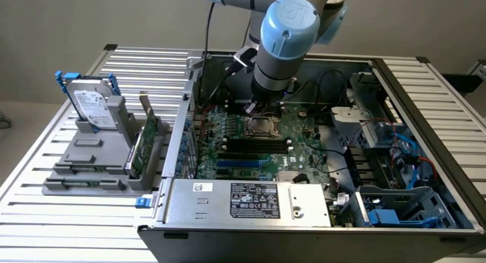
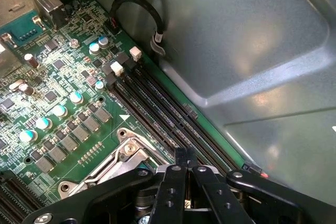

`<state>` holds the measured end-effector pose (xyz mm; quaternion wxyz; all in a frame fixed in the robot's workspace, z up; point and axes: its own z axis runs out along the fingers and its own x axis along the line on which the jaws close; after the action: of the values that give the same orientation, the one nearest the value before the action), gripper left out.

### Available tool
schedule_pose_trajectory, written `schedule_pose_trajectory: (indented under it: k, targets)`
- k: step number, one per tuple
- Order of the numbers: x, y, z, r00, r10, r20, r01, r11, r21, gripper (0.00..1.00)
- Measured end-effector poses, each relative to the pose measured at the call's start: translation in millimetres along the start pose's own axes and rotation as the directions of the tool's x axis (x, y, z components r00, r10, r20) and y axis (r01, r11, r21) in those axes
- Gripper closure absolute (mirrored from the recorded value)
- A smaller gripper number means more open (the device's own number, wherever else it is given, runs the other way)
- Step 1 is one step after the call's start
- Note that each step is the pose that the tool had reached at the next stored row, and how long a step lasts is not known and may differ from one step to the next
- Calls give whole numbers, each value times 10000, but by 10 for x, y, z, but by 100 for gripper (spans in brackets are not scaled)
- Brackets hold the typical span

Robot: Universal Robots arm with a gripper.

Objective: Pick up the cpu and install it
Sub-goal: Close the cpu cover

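Observation:
My gripper [image 1: 251,108] hangs low inside the open computer case [image 1: 395,92], just over the far edge of the metal-framed socket [image 1: 263,126] on the green motherboard [image 1: 304,149]. In the wrist view its black fingers [image 2: 177,174] are pressed together, shut, and nothing shows between them. They sit right beside the socket's silver frame [image 2: 123,156] and the black memory slots [image 2: 168,114]. The cpu is hidden from the wrist view.
A hard drive [image 1: 94,107] with a blue bracket stands in a grey rack [image 1: 91,160] at the exterior view's left. The power supply [image 1: 251,201] lies along the case's near side, with cables and blue drive bays [image 1: 402,212] at the right. The grey case wall [image 2: 252,51] rises close beside the memory slots.

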<state>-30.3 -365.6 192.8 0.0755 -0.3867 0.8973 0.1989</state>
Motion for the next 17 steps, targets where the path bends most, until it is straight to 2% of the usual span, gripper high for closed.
schedule_pose_trajectory:
  k: [11,17]
  targets:
    - [-27,-32,4,9999,-134,17,134,9999,-98,89]
    - [-30,-36,6,9997,-254,-21,253,9996,-139,89]
